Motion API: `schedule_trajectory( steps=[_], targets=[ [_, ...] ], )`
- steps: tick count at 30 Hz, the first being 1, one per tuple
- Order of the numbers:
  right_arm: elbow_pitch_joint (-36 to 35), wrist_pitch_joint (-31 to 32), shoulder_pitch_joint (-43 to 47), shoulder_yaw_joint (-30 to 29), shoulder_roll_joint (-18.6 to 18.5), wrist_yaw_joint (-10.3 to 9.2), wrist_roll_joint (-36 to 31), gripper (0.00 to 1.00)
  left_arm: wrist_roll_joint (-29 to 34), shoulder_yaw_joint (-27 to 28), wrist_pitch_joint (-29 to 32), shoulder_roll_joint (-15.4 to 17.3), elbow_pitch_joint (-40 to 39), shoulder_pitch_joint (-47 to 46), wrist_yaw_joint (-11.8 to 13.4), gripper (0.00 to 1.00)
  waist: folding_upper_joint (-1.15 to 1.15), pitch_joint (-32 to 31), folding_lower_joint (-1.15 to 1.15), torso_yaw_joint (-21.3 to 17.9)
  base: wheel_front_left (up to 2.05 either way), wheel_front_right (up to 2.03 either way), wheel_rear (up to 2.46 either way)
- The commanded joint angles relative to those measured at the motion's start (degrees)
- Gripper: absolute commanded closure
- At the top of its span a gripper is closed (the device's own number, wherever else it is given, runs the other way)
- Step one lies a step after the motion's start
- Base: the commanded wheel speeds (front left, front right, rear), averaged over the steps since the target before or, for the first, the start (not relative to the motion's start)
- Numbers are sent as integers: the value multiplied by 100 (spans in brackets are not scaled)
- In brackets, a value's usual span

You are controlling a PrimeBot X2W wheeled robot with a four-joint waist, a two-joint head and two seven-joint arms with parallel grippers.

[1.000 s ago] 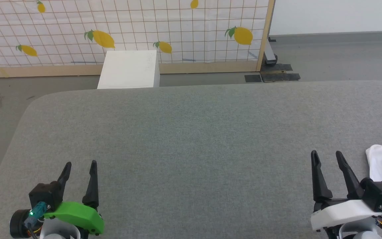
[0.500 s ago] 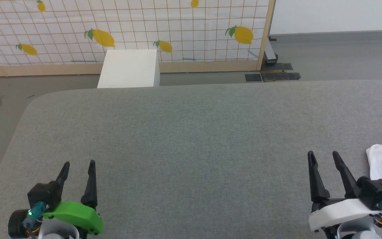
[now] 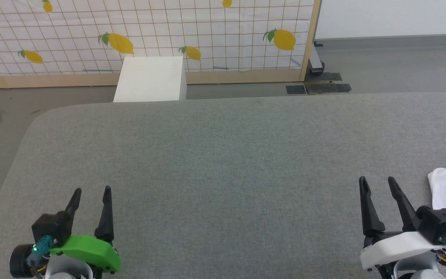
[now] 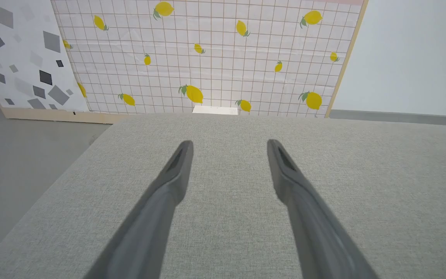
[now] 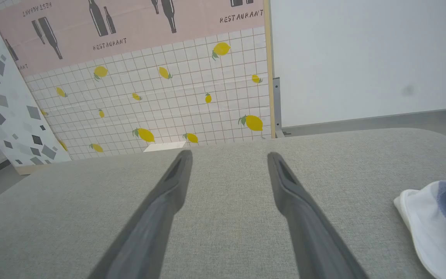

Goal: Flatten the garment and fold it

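Garment, a bunched heap of white and pale blue, lies at the right edge of the frame on the grey padded table, just beside the right gripper. That gripper and the left gripper, lower left, hover with fingers spread, holding nothing. A lemon-print screen stands behind.

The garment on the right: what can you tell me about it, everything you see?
The garment is a soft crumpled heap, mostly white cloth with a light blue part bunched on it, thin and cotton-like. It isn't spread or folded. It lies on the grey table at the right edge of the head view, which cuts it off, so its full shape is hidden. It sits just right of the open right gripper, whose fingers don't touch it; nothing holds it.
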Motion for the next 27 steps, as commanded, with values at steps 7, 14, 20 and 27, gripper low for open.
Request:
schedule_trajectory(
  steps=[7, 14, 20, 27],
  targets=[
    [-19, 26, -2, 7, 0, 0, -25, 100, 49, 9, 35, -38, -21, 5, -9, 100, 0, 3, 0, 5, 0, 0, 0],
    [-66, 90, -6, 23, 1, -1, -88, 100, 190, 71, 114, -128, -88, 18, -31, 100, 2, 12, 0, 15, 0, 0, 0],
    [-107, 146, -9, 38, 1, -1, -143, 100, 312, 126, 184, -206, -146, 30, -50, 100, 2, 20, 0, 23, 0, 0, 0],
    [-155, 213, -13, 55, 1, -2, -207, 100, 456, 190, 266, -299, -215, 43, -72, 100, 4, 29, 0, 33, 0, 0, 0]
  ],
)
